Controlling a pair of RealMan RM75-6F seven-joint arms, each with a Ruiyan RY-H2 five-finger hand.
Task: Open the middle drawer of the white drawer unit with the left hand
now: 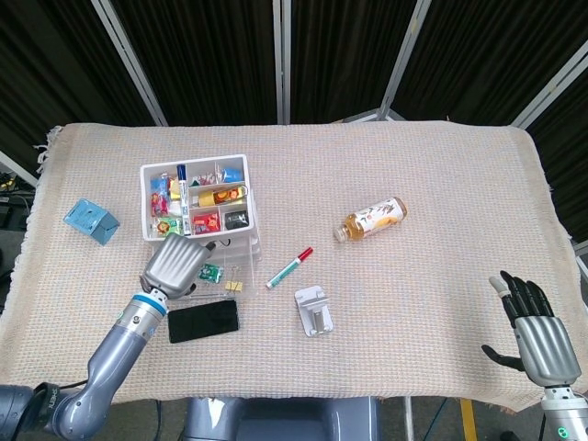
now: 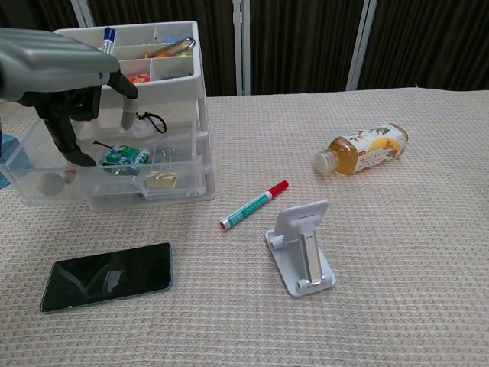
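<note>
The white drawer unit [image 1: 196, 197] [image 2: 126, 57] stands at the table's left, its top tray full of small items. Its clear middle drawer [image 2: 114, 183] [image 1: 225, 276] is pulled out toward me, with a green pack, clips and a wooden stick inside. My left hand [image 1: 175, 264] [image 2: 61, 73] hovers over the open drawer. Its fingers [image 2: 70, 145] are bent downward and reach into the drawer, with the thumb held apart and nothing in its grip. My right hand [image 1: 533, 335] is spread open off the table's near right corner.
A black phone [image 1: 203, 321] [image 2: 107, 275] lies just in front of the drawer. A red-capped green marker [image 1: 289, 267] [image 2: 254, 205], a white phone stand [image 1: 314, 311] [image 2: 302, 248] and a lying bottle [image 1: 372, 219] [image 2: 363, 149] are to the right. A blue box [image 1: 90, 220] sits left of the unit.
</note>
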